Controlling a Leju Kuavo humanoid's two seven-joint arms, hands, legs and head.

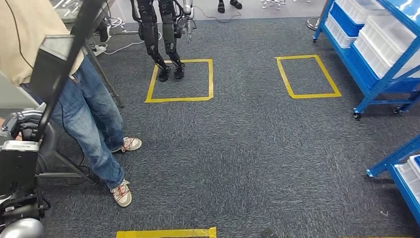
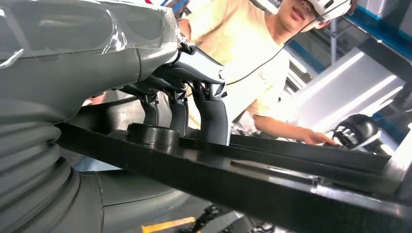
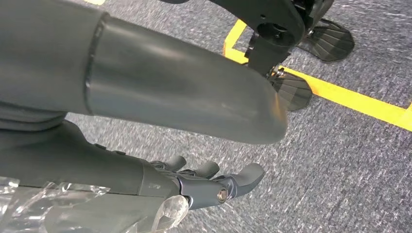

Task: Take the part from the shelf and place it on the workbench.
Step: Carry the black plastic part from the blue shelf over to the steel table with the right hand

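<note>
A long black part (image 1: pixel 62 69) runs diagonally up the left side of the head view. My left hand (image 1: pixel 22 125) holds its lower end at the left edge. In the left wrist view the dark fingers (image 2: pixel 210 109) of that hand curl over the part's black bar (image 2: pixel 272 182). A person's hand (image 2: pixel 316 139) is behind the bar. My right hand (image 3: pixel 209 187) hangs above the grey carpet with its fingers slightly bent and apart, holding nothing.
A person in jeans (image 1: pixel 94 114) stands close on my left. Another robot (image 1: pixel 163 34) stands in a yellow taped square (image 1: pixel 181 98); a second square (image 1: pixel 307 94) lies to its right. Blue shelves with white bins (image 1: pixel 376 44) line the right side, and another shelf (image 1: pixel 403 173) is nearer.
</note>
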